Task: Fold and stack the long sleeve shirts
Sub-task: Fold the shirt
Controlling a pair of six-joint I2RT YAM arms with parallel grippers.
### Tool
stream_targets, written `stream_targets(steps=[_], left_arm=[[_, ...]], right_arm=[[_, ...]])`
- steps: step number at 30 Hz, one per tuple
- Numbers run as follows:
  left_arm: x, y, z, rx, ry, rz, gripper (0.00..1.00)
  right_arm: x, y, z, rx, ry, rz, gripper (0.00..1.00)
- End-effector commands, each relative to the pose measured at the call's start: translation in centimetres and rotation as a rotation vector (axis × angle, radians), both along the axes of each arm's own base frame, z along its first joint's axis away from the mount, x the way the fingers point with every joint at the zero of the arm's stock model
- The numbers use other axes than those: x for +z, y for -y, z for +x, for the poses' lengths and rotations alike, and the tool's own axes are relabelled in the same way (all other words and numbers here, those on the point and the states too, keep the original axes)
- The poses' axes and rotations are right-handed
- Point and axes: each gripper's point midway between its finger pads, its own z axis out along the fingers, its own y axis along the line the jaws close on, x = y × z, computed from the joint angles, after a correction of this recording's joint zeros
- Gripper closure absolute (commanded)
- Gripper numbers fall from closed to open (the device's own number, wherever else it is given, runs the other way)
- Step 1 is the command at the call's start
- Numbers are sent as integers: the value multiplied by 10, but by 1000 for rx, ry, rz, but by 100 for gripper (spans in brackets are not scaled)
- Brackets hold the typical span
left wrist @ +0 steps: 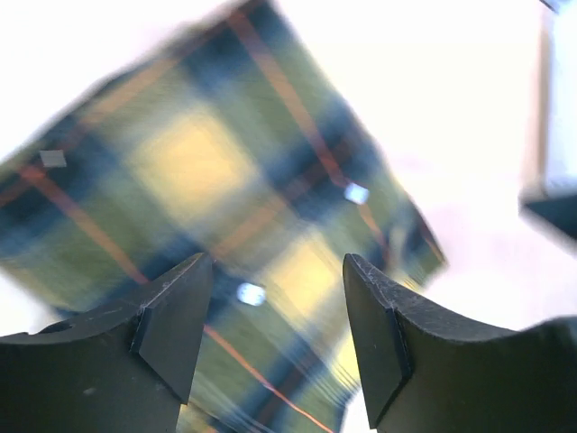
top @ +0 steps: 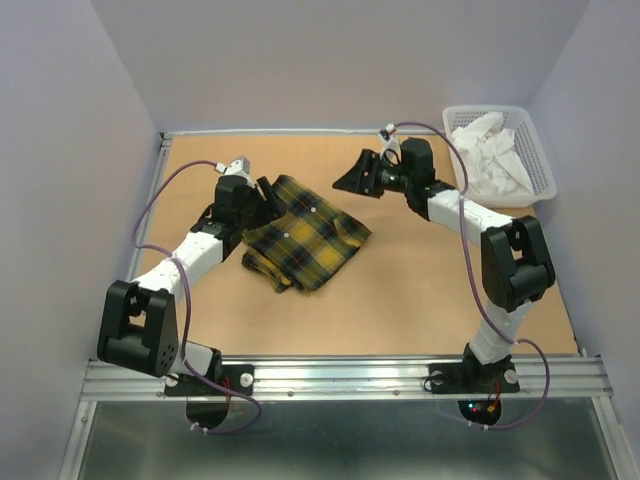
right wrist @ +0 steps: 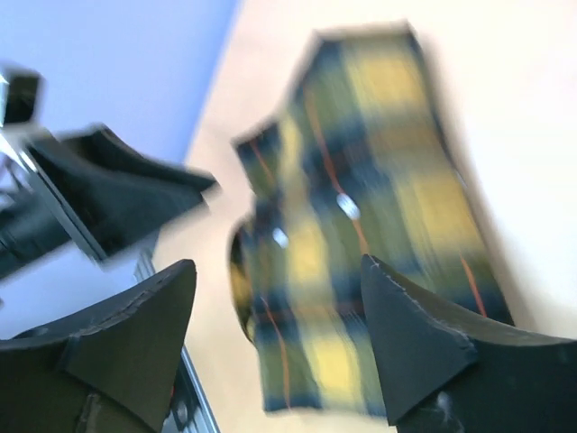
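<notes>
Plaid cloth in yellow and dark green: the shirt [top: 300, 232] lies folded into a rough rectangle on the desk [top: 420, 290], left of centre and nearer the far edge than the near one. It is set at a slant to the desk edges. Small white buttons [top: 313, 208] show on its upper face, and a bunched fold of cloth sticks out at its near-left side.

The left claw [top: 266, 200] is at the shirt's far-left edge. In the left wrist view its two fingers [left wrist: 171, 325] stand spread with the plaid cloth seen through the gap and nothing pinched between them. They do not touch the cloth, as the claw is well above it.

The right claw [top: 352, 180] is just past the shirt's far-right edge, over bare desk and apart from the cloth. In the right wrist view its fingers [right wrist: 135, 352] are likewise spread and empty, with the shirt lying beyond them.

A white basket [top: 543, 170] sits in the far-right corner of the desk, well apart from the shirt, and holds crumpled white cloth [top: 490, 155].
</notes>
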Motion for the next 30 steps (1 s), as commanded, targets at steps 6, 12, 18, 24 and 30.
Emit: stream_targets(steps=[6,12,18,24,30], left_arm=[[-47,20,-8,-10,-105,-37,33],[-87,27,-11,-3,-229,-59,35],[-120,23,-28,16,-334,-56,36],[-131,22,-39,-8,-367,-47,36],[-117,35,-34,-80,-320,-39,36]], right_arm=[[45,-104,21,172,94,115,20],[-16,-128,37,165,-20,161,20],[-112,-100,58,-2,-157,56,20],[-165,-21,77,-225,-241,-25,20],[-112,-10,83,-250,-159,9,20]])
